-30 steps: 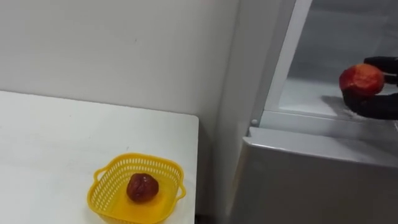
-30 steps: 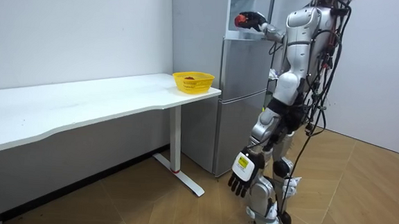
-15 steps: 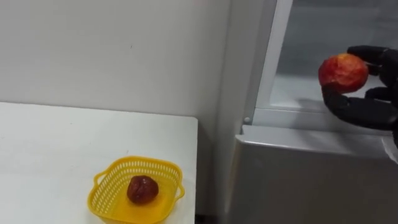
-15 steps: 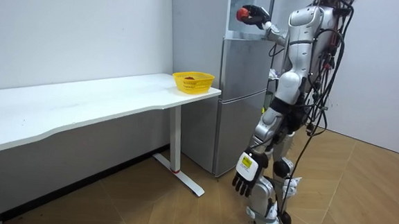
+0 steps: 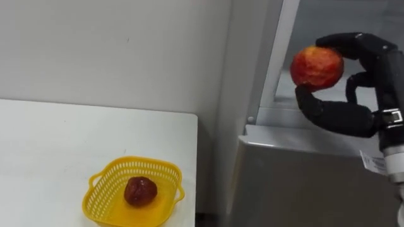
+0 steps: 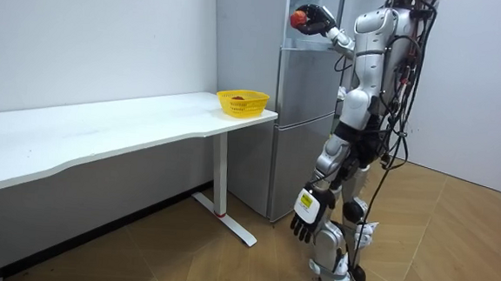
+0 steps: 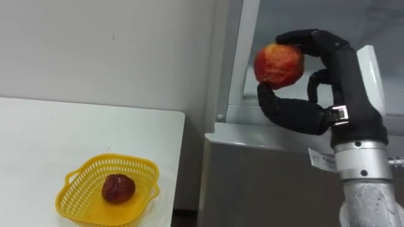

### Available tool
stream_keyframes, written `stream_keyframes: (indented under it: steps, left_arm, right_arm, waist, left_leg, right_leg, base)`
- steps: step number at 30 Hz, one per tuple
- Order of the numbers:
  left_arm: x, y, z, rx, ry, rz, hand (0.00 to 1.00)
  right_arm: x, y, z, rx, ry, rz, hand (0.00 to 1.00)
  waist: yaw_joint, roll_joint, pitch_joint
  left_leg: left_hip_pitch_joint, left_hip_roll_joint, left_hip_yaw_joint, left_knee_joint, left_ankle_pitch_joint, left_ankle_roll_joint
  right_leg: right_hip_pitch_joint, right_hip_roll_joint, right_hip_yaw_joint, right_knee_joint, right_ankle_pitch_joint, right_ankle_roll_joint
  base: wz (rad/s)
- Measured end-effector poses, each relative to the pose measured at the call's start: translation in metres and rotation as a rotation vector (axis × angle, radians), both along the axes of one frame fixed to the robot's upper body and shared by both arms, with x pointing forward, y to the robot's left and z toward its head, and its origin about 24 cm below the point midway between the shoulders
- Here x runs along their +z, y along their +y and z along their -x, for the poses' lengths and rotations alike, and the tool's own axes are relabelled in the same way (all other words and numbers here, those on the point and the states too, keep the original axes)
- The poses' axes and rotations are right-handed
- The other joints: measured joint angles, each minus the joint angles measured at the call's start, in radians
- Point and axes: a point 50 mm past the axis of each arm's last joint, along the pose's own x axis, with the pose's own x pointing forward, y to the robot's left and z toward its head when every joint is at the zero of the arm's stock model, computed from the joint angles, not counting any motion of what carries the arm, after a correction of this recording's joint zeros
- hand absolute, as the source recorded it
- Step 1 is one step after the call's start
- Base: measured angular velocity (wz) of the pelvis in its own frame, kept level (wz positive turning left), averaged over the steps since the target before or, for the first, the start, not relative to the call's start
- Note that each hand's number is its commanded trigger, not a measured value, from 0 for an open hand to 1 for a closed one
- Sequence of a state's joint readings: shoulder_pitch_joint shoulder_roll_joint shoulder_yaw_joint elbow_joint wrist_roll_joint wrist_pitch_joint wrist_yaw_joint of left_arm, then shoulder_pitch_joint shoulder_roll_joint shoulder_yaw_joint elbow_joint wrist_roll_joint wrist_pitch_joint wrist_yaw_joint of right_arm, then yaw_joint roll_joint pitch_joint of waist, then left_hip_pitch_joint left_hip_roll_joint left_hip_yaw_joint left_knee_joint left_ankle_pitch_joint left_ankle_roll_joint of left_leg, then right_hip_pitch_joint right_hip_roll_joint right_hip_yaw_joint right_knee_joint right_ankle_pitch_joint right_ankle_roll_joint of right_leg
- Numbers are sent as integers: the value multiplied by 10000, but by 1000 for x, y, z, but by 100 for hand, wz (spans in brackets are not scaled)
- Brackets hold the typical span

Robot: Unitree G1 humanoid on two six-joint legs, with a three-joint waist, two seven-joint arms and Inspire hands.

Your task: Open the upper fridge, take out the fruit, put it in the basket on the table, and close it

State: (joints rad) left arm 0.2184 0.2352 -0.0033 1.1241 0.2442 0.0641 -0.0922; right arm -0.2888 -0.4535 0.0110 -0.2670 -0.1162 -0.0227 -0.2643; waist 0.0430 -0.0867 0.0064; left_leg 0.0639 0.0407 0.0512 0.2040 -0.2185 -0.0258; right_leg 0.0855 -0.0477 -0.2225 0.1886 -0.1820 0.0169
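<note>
Room: white wall, wood floor. I've got the robot standing right at the grey fridge (image 6: 304,118), with a long white counter (image 5: 57,139) just beside it on the robot's left.
Fridge: upper compartment is open, lower door is shut.
Red fruit (image 5: 317,66): held up at the mouth of the upper compartment, above the top edge of the lower door, clear of the shelf as far as I can see.
Right robot hand (image 5: 350,116): clamped on the red fruit, thumb under it and fingers curled over the top.
Left robot hand (image 6: 304,215): hanging down by the robot's thigh, fingers loose, nothing in it.
Basket (image 5: 104,183): yellow, near the counter end closest to the fridge, with one darker fruit (image 5: 140,191) lying in it.
</note>
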Motion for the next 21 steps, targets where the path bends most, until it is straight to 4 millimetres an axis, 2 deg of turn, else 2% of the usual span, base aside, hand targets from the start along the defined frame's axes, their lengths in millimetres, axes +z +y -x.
stream_keyframes:
  steps: [2, 6, 9, 13, 15, 16, 18, 21]
  left_arm:
    - [-1, -4, -2, -243, 23, 86, 0]
    - [-2, -7, -8, -565, 17, 177, 0]
    - [-2, -8, -11, -744, -10, 197, 0]
    - [-3, -10, -10, -810, 135, 247, 0]
    - [-4, -12, -11, -827, 146, 320, 0]
    - [-5, -15, -11, -821, 134, 382, 0]
    - [-5, -17, -13, -816, 95, 449, 0]
    - [-5, -17, -18, -937, 1, 434, 0]
  right_arm:
    - [-1, 8, 1, 294, -28, -202, 100]
    - [-7, 23, 1, 839, 273, 471, 100]
    - [-17, 41, 0, 1685, 805, 1051, 100]
    - [-27, 63, 2, 2419, 1228, 1894, 100]
    - [-28, 66, 2, 2363, 1248, 2415, 100]
    - [-30, 68, 2, 2391, 1308, 2587, 100]
    - [-32, 73, 2, 2533, 1406, 2813, 100]
    - [-35, 84, -1, 2790, 1504, 3122, 100]
  waist:
    - [5, 52, 24]
    - [273, 183, -40]
    - [485, 263, -28]
    - [546, 259, -26]
    - [769, 244, -24]
    - [934, 241, -12]
    - [1041, 205, 10]
    - [1185, 43, 106]
  left_leg:
    - [-14, 1, 1, 0, 0, 0]
    - [31, 9, -6, -9, 0, 0]
    - [89, 5, -44, -6, 1, -1]
    - [18, -15, -268, 5, 1, -1]
    - [-34, -14, -256, 12, 1, -1]
    - [-32, -15, -257, -1, 1, -1]
    - [-18, -14, -266, 1, 3, -3]
    - [-15, -15, -304, 10, 7, -6]
  right_leg:
    - [-8, 0, -3, 2, 0, 0]
    - [36, 10, -3, 3, 0, 0]
    - [107, 1, -46, -9, 0, 0]
    - [163, -21, -303, -10, 0, 0]
    - [114, -18, -299, -10, 0, 0]
    - [112, -19, -300, -11, 0, 0]
    - [112, -17, -309, -9, -2, 2]
    - [122, -11, -318, -24, -2, 3]
  base:
    - [0]
    - [0]
    - [4]
    - [16]
    - [3]
    - [0]
    - [0]
    - [0]
